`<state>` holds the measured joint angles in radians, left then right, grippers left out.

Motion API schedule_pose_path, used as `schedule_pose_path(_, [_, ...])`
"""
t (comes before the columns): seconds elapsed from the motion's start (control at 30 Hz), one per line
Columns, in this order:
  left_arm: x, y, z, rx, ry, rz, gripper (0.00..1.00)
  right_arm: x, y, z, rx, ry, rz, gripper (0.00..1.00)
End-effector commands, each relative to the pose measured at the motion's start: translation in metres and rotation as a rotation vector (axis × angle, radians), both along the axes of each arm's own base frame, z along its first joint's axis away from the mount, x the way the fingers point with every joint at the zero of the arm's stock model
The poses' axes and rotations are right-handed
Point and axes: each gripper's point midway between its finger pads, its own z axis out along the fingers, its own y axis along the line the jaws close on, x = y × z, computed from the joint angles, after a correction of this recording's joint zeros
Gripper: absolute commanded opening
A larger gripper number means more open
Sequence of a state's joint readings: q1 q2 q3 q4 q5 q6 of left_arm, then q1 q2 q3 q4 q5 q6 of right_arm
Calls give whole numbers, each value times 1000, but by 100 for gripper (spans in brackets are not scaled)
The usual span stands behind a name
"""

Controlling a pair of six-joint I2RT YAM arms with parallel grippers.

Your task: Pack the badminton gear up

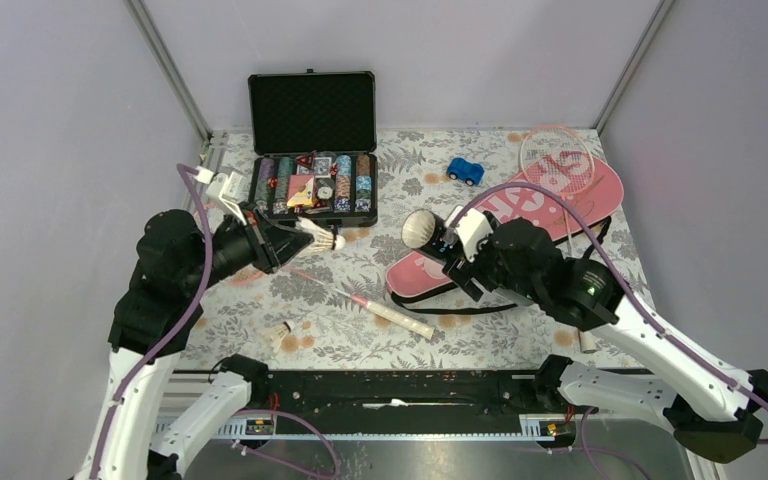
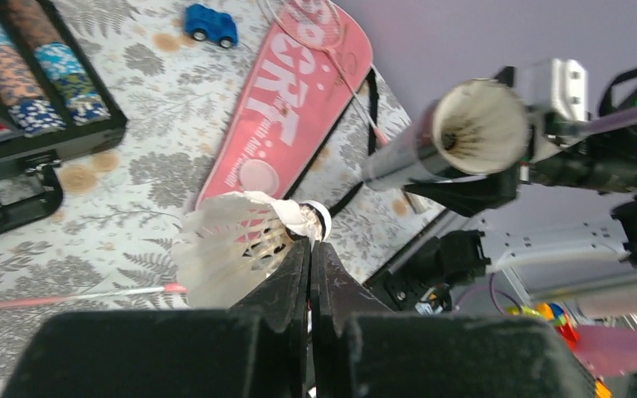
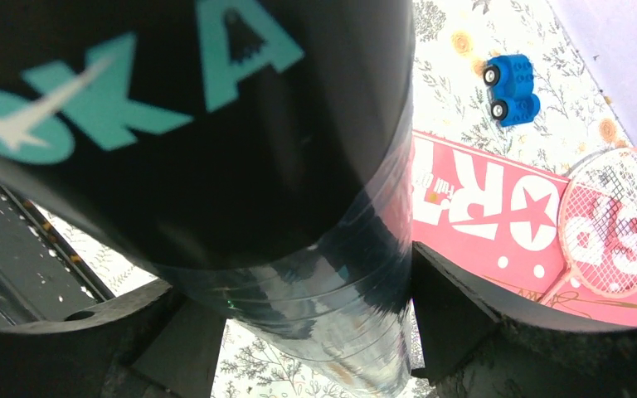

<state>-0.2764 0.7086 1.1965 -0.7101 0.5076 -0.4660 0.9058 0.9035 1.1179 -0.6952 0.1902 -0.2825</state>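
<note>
My left gripper [image 1: 305, 240] [image 2: 311, 246] is shut on a white feather shuttlecock [image 1: 322, 238] [image 2: 230, 245], whose cork end points right toward the black tube [image 1: 425, 229] [image 2: 464, 133]. The tube, with teal print [image 3: 216, 124], is held off the table by my right gripper [image 1: 457, 250] [image 3: 307, 319], its open mouth facing the shuttlecock with a gap between them. The pink SPORT cover [image 1: 560, 195] [image 2: 290, 99] [image 3: 481, 199] lies under the right arm, one racket head [image 1: 557, 158] [image 3: 622, 224] on its far end. A second racket [image 1: 395, 315] lies mid-table. Another shuttlecock [image 1: 278, 333] rests near the front.
An open black case of poker chips [image 1: 312, 185] [image 2: 17, 91] stands at the back left, close behind my left gripper. A small blue toy car [image 1: 465, 171] [image 2: 210, 25] [image 3: 513, 89] sits at the back. Grey walls close in on three sides.
</note>
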Motion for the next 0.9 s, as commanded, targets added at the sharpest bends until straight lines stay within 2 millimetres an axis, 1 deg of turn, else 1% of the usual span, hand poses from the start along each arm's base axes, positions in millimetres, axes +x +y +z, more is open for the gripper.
schedule_pose_path(0.0, [-7, -12, 30, -49, -40, -19, 0, 8, 5, 13, -36, -62, 8, 59])
schedule_pose_path(0.1, [-10, -23, 39, -49, -49, -57, 0, 8, 12, 3, -51, -35, 16, 59])
schedule_pose_path(0.23, [-13, -45, 50, -71, -64, -134, 0, 8, 19, -1, -37, -16, 16, 59])
schedule_pose_path(0.43, [-18, -74, 76, -94, -160, -202, 0, 7, 22, -5, -40, 3, 17, 60])
schedule_pose_path(0.57, [-20, -94, 80, -66, -189, -248, 0, 6, 23, 1, -27, -1, 21, 61])
schedule_pose_path(0.77, [-19, -115, 79, -40, -219, -273, 0, 3, 25, 4, 1, 8, 29, 60])
schedule_pose_path(0.87, [-18, -124, 74, 4, -247, -275, 0, 1, 26, 6, 15, 6, 35, 60])
